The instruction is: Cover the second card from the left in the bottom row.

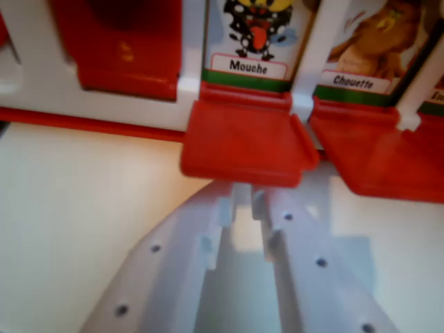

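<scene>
The nearly clenched hand (pixel 243 208) grasps nothing; the Mouche card's red flap (pixel 243 142) lies flat directly at its twelve o'clock.

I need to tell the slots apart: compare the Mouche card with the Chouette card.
The Mouche card shows a black spotted figure with a red tongue; the Chouette card shows a brown, feathery one. Mouche sits squarely in view above the gripper; Chouette lies toward the wrist view's right and appears tilted. Both have a white name label, a green strip and a lowered red flap.
</scene>
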`<control>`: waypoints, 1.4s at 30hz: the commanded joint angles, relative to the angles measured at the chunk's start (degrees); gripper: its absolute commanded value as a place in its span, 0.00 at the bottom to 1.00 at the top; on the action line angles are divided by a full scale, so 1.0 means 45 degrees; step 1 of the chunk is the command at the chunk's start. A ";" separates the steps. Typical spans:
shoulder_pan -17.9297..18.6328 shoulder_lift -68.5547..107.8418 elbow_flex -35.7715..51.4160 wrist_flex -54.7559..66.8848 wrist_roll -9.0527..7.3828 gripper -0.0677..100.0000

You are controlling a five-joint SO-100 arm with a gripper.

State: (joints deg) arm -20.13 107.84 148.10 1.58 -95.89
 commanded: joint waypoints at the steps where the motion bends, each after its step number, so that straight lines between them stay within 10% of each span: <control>1: -0.0156 -0.0020 -0.1426 -0.0332 0.0156 0.03; 27: 0.0078 -0.0703 -0.3711 -0.0020 0.0234 0.03; 42: 0.1582 1.0469 -0.1055 0.7793 -0.0137 0.03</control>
State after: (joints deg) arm -14.77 138.87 142.56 28.56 -95.62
